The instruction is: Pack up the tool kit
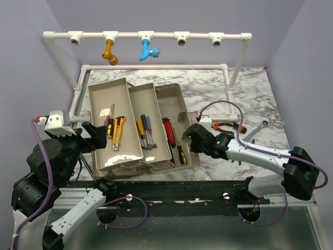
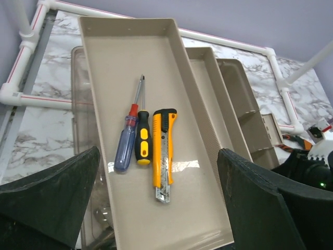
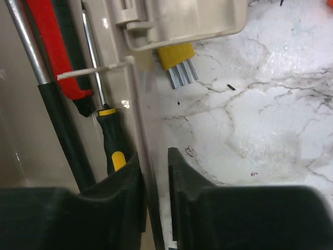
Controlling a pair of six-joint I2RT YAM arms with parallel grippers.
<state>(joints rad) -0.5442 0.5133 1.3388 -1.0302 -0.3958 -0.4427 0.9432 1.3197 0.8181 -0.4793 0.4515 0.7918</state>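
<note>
Two right jaws astride the toolbox (image 3: 137,120) wall, plain only from wrist.

You have no text, label, brand or number you can read on the toolbox (image 1: 106,96), utility knife (image 2: 162,153) or screwdrivers (image 2: 142,141).

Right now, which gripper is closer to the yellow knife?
Left. The left gripper hangs open beside the left tray, where the knife lies. The right gripper straddles the right wall of the box, past the middle tray.
</note>
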